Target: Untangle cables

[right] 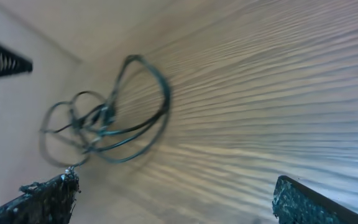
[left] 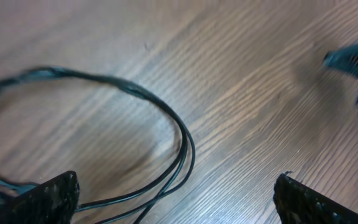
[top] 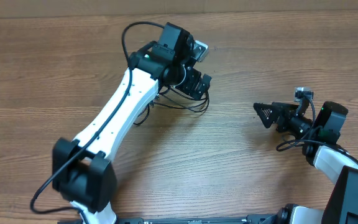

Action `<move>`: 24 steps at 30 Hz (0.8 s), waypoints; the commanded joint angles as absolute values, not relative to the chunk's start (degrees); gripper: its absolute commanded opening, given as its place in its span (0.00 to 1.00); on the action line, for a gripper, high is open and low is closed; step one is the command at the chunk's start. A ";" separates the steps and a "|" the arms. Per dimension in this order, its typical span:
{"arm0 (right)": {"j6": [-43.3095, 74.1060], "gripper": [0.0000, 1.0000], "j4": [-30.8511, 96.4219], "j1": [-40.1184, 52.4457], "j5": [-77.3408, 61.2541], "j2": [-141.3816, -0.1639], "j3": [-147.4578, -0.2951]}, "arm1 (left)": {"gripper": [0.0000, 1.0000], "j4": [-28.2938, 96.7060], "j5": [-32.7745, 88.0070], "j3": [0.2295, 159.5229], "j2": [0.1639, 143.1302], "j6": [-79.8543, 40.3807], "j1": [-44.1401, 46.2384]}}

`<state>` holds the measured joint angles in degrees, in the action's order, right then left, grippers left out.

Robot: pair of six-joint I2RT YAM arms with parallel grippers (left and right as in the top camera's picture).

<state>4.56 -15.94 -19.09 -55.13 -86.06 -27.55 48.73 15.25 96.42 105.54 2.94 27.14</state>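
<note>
Currently between grasps. Cables (top: pixel 194 108) coiled on worktop (top: pixel 55 62), upper centre of frame, beneath left hand (top: pixel 199 84), spread, empty. Right hand (top: pixel 261 112) spread, mid-right, well apart. Next: pinch single strand, draw outward.

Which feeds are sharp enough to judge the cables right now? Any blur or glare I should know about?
Right wrist: heavy motion blur, the cables soft and the table grain streaked. Left wrist: milder blur, the loop smears toward the left edge. Overhead: sharp and evenly lit, no strong glare, but the left arm covers part of the tangle.
</note>
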 commanded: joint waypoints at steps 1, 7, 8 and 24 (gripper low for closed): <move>4.73 1.00 -16.08 -19.25 -64.14 -86.11 -27.73 | 1.00 48.80 12.03 98.87 100.05 2.39 26.94; 4.69 1.00 -13.32 -19.09 -65.56 -86.11 -27.73 | 1.00 49.67 8.32 98.87 96.29 4.01 26.94; 4.69 1.00 -13.28 -19.09 -65.43 -86.13 -27.73 | 1.00 50.28 8.34 98.87 96.20 5.52 26.94; 4.71 1.00 -12.12 -19.09 -64.58 -86.11 -27.73 | 1.00 59.77 8.88 98.72 104.44 33.28 27.16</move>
<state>4.54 -12.29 -19.09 -64.49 -86.06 -27.55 59.29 8.47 97.91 100.88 28.82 27.14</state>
